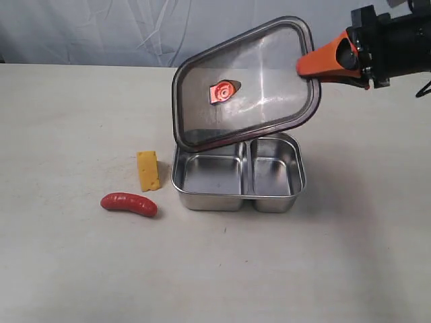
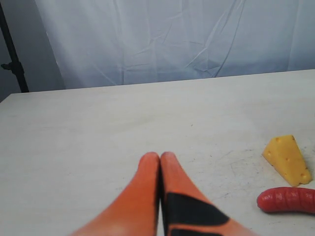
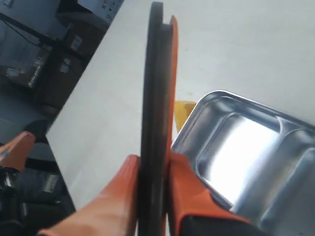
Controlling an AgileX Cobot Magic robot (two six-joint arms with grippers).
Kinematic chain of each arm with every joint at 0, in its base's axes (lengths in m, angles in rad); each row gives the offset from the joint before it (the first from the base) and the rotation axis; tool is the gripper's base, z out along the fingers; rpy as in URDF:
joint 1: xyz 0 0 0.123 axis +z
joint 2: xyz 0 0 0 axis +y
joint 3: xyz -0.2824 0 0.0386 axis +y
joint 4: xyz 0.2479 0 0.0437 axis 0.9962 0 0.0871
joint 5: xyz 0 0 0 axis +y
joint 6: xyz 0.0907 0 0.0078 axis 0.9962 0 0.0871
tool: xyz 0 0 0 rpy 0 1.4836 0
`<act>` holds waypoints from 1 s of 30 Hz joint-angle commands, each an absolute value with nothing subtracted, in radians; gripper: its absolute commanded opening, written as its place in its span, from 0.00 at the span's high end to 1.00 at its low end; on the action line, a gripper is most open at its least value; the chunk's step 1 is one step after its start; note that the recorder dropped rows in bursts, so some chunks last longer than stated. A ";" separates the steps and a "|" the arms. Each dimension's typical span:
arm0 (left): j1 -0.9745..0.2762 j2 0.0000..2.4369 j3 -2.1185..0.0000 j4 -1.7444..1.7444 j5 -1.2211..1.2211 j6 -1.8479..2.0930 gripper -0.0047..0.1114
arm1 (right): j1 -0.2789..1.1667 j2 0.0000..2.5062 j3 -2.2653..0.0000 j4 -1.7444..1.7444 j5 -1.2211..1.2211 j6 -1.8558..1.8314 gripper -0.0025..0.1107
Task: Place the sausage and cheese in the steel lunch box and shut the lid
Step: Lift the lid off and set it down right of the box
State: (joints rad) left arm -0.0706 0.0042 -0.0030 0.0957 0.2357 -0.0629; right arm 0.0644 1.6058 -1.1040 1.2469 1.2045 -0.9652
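- Sausage [image 1: 128, 204]: on table [image 1: 60, 269], left of the box and nearer than the cheese. Not in the box yet.
- Cheese [image 1: 149, 171]: on table just left of the box's left wall, just far of the sausage. The two are close; can't tell if touching. Not in the box yet.
- Steel lunch box [image 1: 236, 200]: mid-table, open, both compartments bare.
- Lid [image 1: 262, 74]: off the box, up in the air, tilted, over the box's far side. Low corner sits close to the far-left rim; can't tell if it touches. Orange valve [image 1: 222, 91] shows at its centre.
- Right tool [image 1: 323, 62]: comes in from far right, pinching the lid's right edge, one finger on each face (clear in right wrist view).
- Left tool [image 2: 160, 160]: fingers pressed together, nothing in them, over bare table near cheese and sausage, touching neither. Not seen in exterior view.
- Progress, my read: early. Done: box uncovered. Left: sausage in, cheese in, lid down and seated.
- Count: 1 sausage, 1 cheese, 1 box w/ 2 compartments, 1 lid, 2 tools.
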 commanded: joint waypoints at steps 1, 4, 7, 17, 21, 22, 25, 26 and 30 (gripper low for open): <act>-0.075 0.000 0.000 0.099 0.238 -0.067 0.96 | 0.058 1.467 -1.144 0.980 1.093 -0.972 0.99; -0.075 0.000 0.000 0.099 0.238 -0.067 0.96 | 0.061 1.367 -1.140 0.776 0.935 -0.960 0.99; -0.075 0.000 0.000 0.099 0.238 -0.067 0.96 | 0.061 1.288 -1.124 0.622 0.835 -0.976 0.99; -0.078 0.000 0.000 0.099 0.238 -0.067 0.96 | 0.219 1.192 -1.056 -0.020 0.822 -0.802 0.99; -0.089 0.000 0.000 0.099 0.238 -0.067 0.96 | 0.382 1.188 -0.899 -0.528 0.825 -0.459 0.99; -0.094 0.000 0.000 0.099 0.238 -0.067 0.96 | 0.421 1.188 -0.854 -0.606 0.825 -0.381 0.99; -0.103 0.000 0.000 0.099 0.238 -0.067 0.96 | 0.515 1.188 -0.734 -0.698 0.813 -0.282 0.99; -0.103 0.000 0.000 0.099 0.238 -0.067 0.96 | 0.540 1.188 -0.700 -0.708 0.799 -0.263 0.99; -0.103 0.000 0.000 0.099 0.238 -0.067 0.96 | 0.603 1.188 -0.613 -0.694 0.749 -0.199 0.99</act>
State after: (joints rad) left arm -0.0981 0.0042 -0.0030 0.0957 0.2376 -0.0629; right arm 0.5658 1.1920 -0.6640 -0.6798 0.7924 -0.2541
